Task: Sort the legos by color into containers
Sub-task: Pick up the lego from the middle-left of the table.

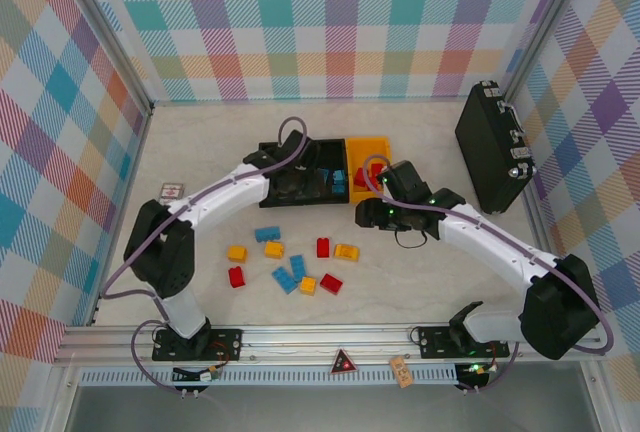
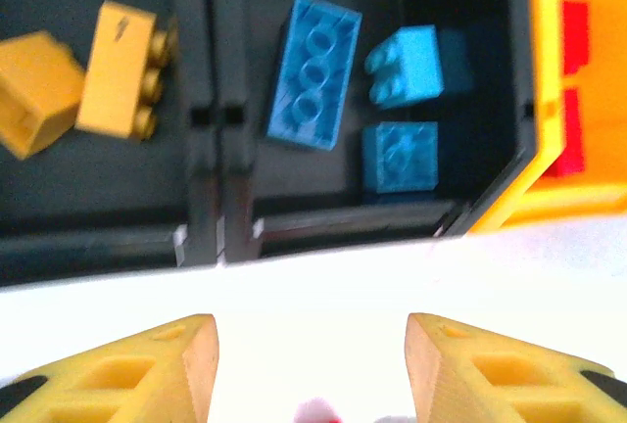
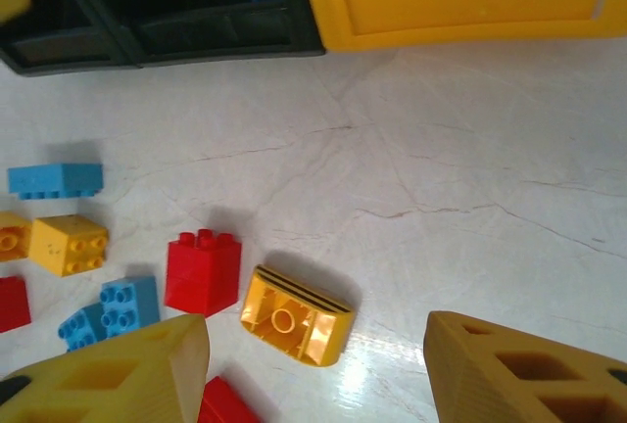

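Note:
Two black containers [image 2: 98, 237] [image 2: 343, 215] and a yellow-orange container [image 2: 545, 100] stand in a row. The left one holds two yellow legos [image 2: 118, 70], the middle one three blue legos [image 2: 313, 70], the yellow-orange one red legos [image 2: 574, 36]. My left gripper [image 2: 312, 364] is open and empty, over the table just short of the black containers [image 1: 330, 149]. My right gripper [image 3: 313, 374] is open above an upturned yellow lego [image 3: 294, 315], with a red lego [image 3: 203, 271] to its left. Several loose legos [image 1: 290, 274] lie on the table in front.
A large black hard case [image 1: 495, 147] lies at the back right, and a small printed card [image 1: 172, 191] at the left. Plaid walls close in the table on three sides. Bare tabletop [image 3: 470, 198] stretches right of the loose bricks.

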